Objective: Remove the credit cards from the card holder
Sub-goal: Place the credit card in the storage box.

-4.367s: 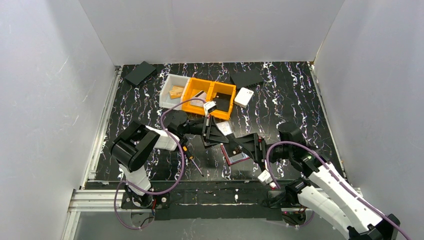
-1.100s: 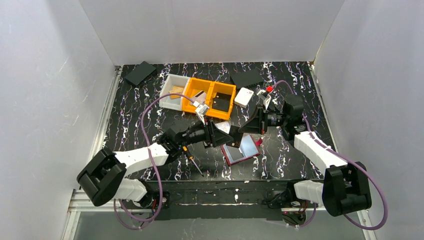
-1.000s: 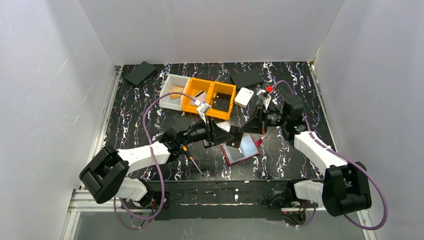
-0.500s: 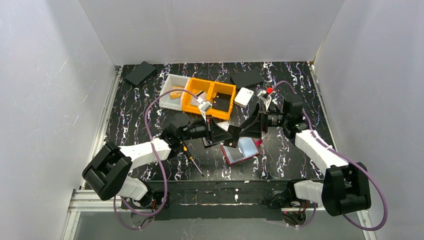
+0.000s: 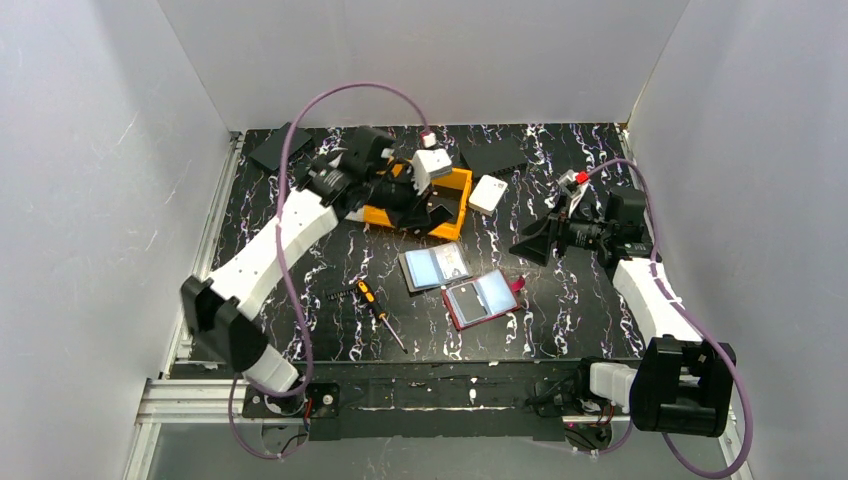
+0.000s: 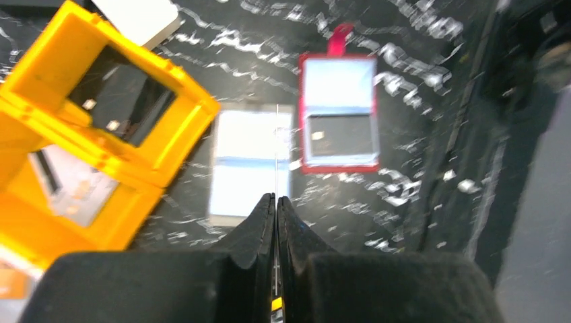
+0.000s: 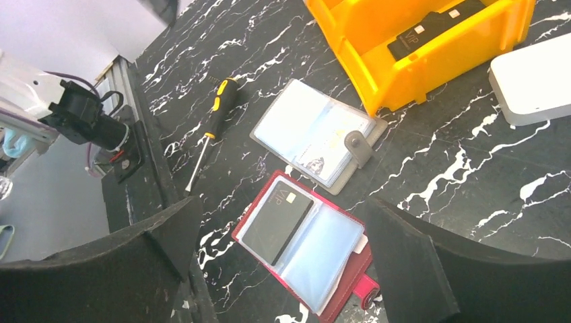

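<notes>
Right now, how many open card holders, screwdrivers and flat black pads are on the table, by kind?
Card holders: 2 (grey card holder, red card holder)
Screwdriver: 1
Black pads: 2 (left black pad, right black pad)
Total: 5

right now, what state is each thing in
grey card holder: open, lying flat
red card holder: open flat, black card in one sleeve
left gripper: shut on a thin card, edge-on
right gripper: open, empty
screwdriver: lying flat
orange bin: upright, second black card inside
</notes>
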### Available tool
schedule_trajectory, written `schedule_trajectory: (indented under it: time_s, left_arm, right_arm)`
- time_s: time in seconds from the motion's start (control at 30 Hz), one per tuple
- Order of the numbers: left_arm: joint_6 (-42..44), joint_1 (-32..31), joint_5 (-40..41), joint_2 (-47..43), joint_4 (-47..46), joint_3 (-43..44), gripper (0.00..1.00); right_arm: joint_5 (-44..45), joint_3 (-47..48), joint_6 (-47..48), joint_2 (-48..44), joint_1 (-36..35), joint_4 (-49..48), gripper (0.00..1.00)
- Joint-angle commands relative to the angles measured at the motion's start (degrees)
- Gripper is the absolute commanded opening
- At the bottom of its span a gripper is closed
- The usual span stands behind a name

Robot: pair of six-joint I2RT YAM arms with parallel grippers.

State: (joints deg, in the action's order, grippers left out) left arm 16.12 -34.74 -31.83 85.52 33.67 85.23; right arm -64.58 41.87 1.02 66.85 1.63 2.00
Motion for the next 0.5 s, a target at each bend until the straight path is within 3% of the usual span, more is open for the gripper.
schedule_trajectory:
  time_s: [0.0,0.23,0.47]
  left_arm:
    - [22.04,-0.19,8.19,14.07,29.61,17.37,0.0]
    - [30.81,-0.74,14.06,35.28,40.97,45.92,0.0]
    - [41.56,-2.9,16.34,39.62,35.6,49.14,0.0]
  right_arm:
    - [1.63,-0.04,5.35,-1.65,0.79,2.75,0.98]
    - [1.26,-0.04,6.55,-1.54,2.75,4.07,0.98]
    - [0.37,0.06,6.03,-0.19,3.02,3.93,0.98]
